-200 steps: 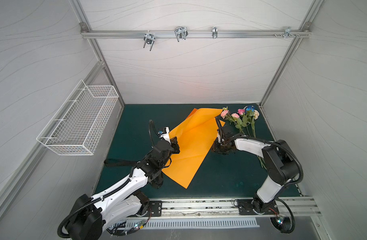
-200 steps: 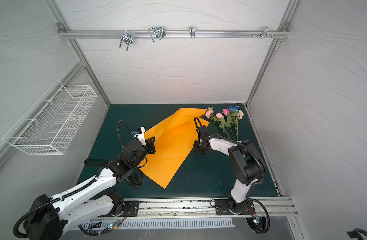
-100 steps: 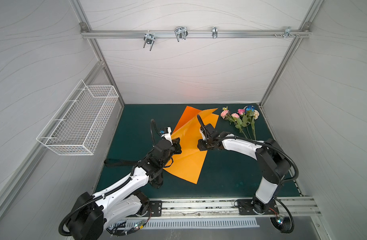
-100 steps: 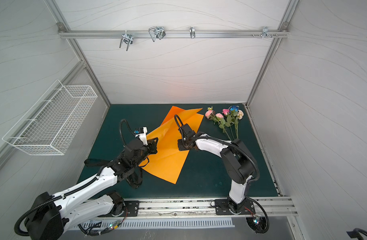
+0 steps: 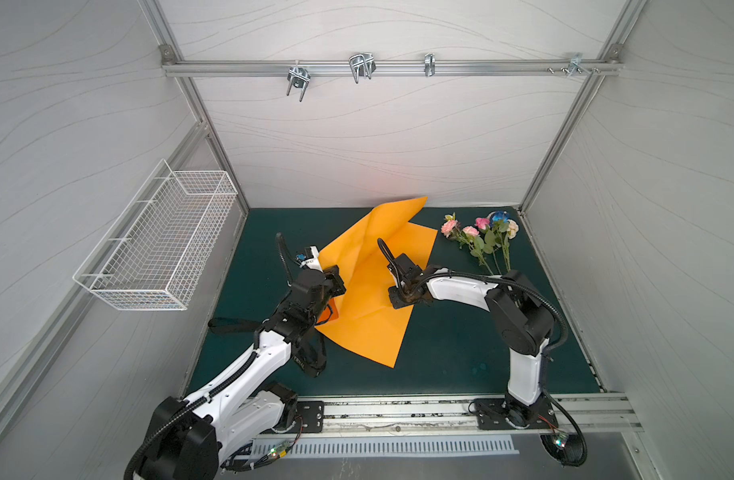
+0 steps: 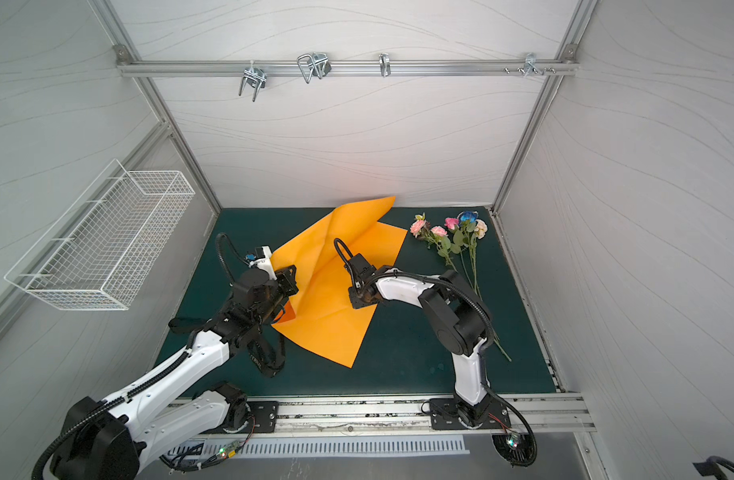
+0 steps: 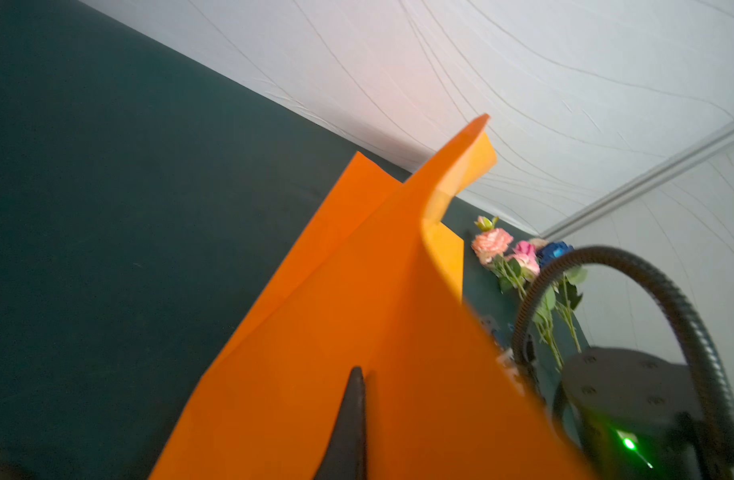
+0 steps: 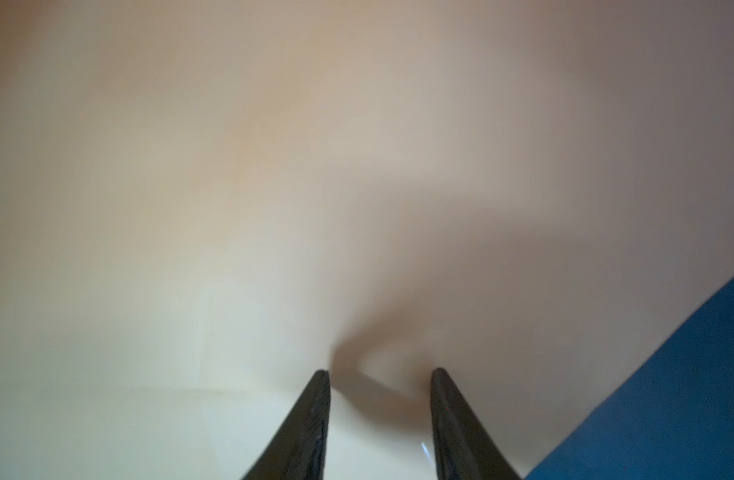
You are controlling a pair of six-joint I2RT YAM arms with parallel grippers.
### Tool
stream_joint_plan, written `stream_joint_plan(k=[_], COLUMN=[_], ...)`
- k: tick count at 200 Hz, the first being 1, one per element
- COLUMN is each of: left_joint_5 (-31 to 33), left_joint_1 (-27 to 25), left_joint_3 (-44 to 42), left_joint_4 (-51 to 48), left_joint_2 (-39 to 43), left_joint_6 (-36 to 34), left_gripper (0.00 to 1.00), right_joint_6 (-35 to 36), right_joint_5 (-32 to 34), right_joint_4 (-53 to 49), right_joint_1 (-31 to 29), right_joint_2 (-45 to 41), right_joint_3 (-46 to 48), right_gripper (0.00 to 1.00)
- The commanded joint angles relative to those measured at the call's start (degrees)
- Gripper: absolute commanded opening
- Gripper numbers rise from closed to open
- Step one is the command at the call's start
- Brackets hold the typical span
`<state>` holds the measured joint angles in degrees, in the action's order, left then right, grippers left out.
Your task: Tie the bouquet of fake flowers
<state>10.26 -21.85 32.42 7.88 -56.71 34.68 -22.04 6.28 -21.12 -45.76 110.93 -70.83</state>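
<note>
Two arms at the orange paper (image 5: 369,307), with the flowers (image 5: 479,239) off to the side.
The left fingers (image 7: 355,407) were shut tight on the left edge of the orange paper and held that side up off the green counter (image 5: 440,353). The right fingers (image 8: 321,386) were partly open with nothing between them, their tips down close over the paper near its right edge. The flowers lay flat on the counter near the back right corner, apart from the paper and from both sets of fingers.
</note>
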Motion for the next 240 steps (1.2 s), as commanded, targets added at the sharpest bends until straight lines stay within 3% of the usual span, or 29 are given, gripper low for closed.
stream_joint_plan(k=[1,18,65,111,197,240], left_joint_5=[-0.3,-3.4,-2.1,-4.5,4.7,5.0], left_joint_1=[6.8,11.8,19.1,20.0,24.7,24.7], left_joint_3=[3.8,5.3,9.1,15.5,24.2,25.3], left_joint_4=[1.4,2.6,2.2,-0.1,-6.0,-7.8], left_joint_2=[-0.5,-3.1,-12.0,-21.3,-33.3,-36.4], left_joint_6=[-1.6,-4.6,-8.2,-10.3,-5.1,-4.4], left_gripper=[0.00,0.00,0.00,0.00,0.00,0.00], right_joint_6=[-0.4,-0.5,-1.6,-3.8,-9.3,-16.7], right_joint_5=[1.8,1.8,0.3,-0.5,-2.4,-7.3], right_joint_4=[-8.1,-8.8,-10.5,-12.9,-14.8,-9.2], right_joint_1=[0.1,0.1,-0.2,-1.0,-2.3,-1.3], right_joint_2=[3.6,3.6,1.6,-2.2,-12.7,-20.6], right_joint_3=[0.9,0.6,1.0,2.0,5.8,11.4], right_gripper=[0.42,0.42,0.42,0.42,0.43,0.55])
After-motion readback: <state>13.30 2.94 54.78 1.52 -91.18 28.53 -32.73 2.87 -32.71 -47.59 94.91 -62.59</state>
